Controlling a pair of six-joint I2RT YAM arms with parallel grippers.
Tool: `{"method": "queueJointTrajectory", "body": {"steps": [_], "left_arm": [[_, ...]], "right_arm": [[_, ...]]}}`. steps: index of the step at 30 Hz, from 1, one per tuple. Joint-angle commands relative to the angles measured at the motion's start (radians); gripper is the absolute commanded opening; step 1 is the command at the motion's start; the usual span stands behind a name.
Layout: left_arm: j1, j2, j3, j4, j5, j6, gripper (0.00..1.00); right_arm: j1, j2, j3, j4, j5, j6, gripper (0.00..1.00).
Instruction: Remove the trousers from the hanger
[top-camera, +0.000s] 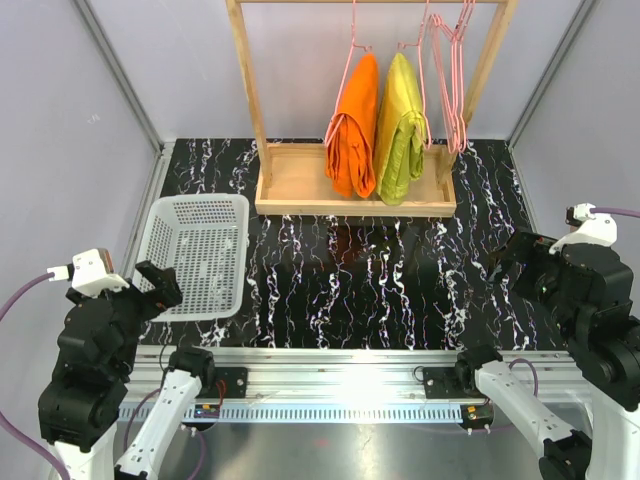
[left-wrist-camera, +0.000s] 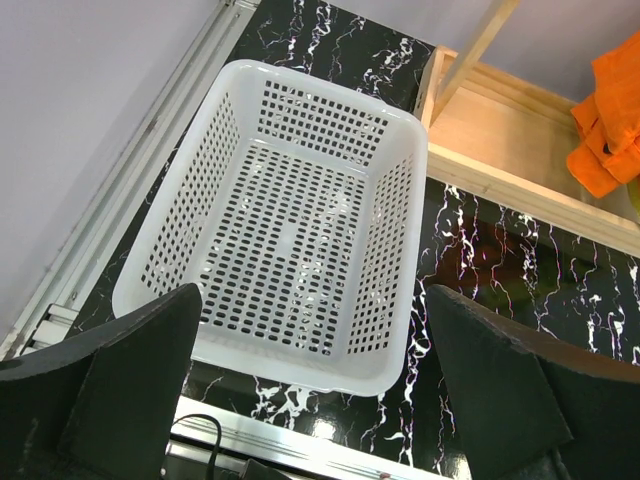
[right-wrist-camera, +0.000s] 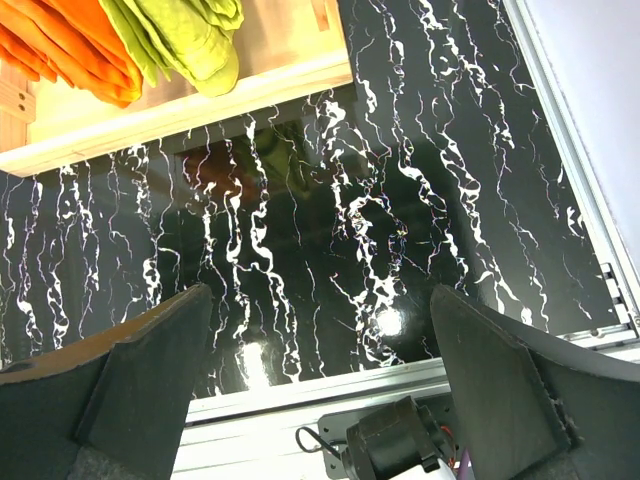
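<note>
Black marbled surface (top-camera: 330, 290), boxed in by pale grey walls.

Risks, as judged from here. At far left, white basket (top-camera: 160, 225) close under the left arm's likely path: apt to be clipped or shoved by a low swing toward the rack. At back centre, wooden rack (top-camera: 250, 110) standing light on its tray: liable to rock or slide if tugged sideways. On its rail, orange trousers (top-camera: 353, 125) draped over a pink hanger (top-camera: 350, 55), lower end down near the tray. Soft folded cloth, easily pinched by one layer only, and likely to drag the hanger off the rail rather than slide free. Just beside on the right, yellow-green trousers (top-camera: 402, 130): easy to catch by mistake in a wide grab. Further right, bare pink hangers (top-camera: 455, 70): prone to snag and swing.

Poses. Left end effector (top-camera: 158, 285) parked high near the left front corner, beside the basket's near rim and tilted down over it, jaws spread to the full, nothing between them. Right end effector (top-camera: 520, 262) mirrored at the near right, well apart from the rack, angled down at bare surface, likewise gaping and holding nothing. Both well short of the trousers; no contact, removal not yet begun.
</note>
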Motion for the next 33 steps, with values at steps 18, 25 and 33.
{"method": "queueJointTrajectory", "body": {"steps": [18, 25, 33], "left_arm": [[-0.004, -0.005, -0.044, 0.054, 0.044, -0.052, 0.99], [-0.004, -0.095, -0.145, 0.167, 0.173, -0.063, 0.99], [-0.004, -0.198, -0.198, 0.191, 0.174, -0.055, 0.99]], "right_arm": [[0.006, 0.020, 0.201, 0.274, -0.483, 0.058, 0.99], [0.006, 0.229, 0.337, 0.516, -0.739, 0.203, 0.99], [0.006, 0.542, 0.475, 0.719, -0.917, 0.352, 0.99]]}}
